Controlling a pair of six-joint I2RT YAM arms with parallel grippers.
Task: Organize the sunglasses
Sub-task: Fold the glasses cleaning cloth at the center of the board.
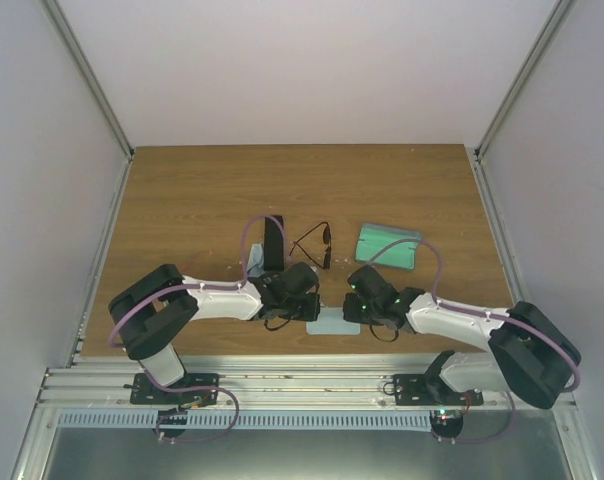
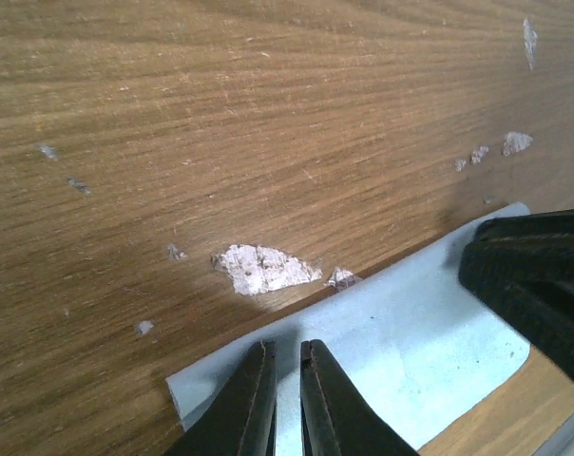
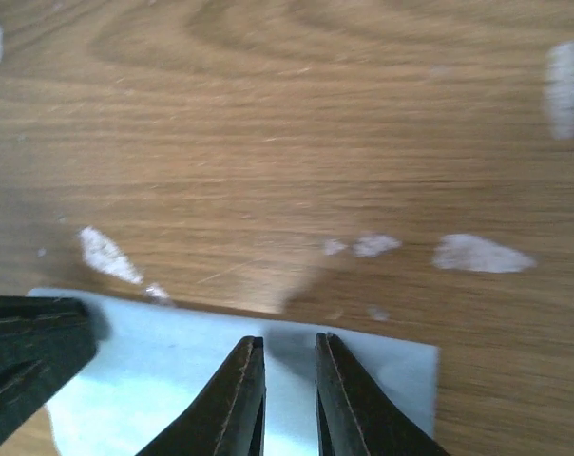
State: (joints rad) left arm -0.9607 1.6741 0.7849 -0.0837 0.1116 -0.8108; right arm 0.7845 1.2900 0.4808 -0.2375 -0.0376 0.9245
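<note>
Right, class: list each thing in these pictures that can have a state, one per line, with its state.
sunglasses: temples unfolded, lying on the table, untouched.
black case: lying beside the sunglasses; open or closed cannot be told.
green pouch: lying flat.
light blue cloth: flat under both grippers.
left gripper: nearly closed over the cloth.
right gripper: nearly closed over the cloth.

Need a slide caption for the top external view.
Both arms meet over a pale blue cloth; sunglasses, black case and green pouch lie beyond.
</note>
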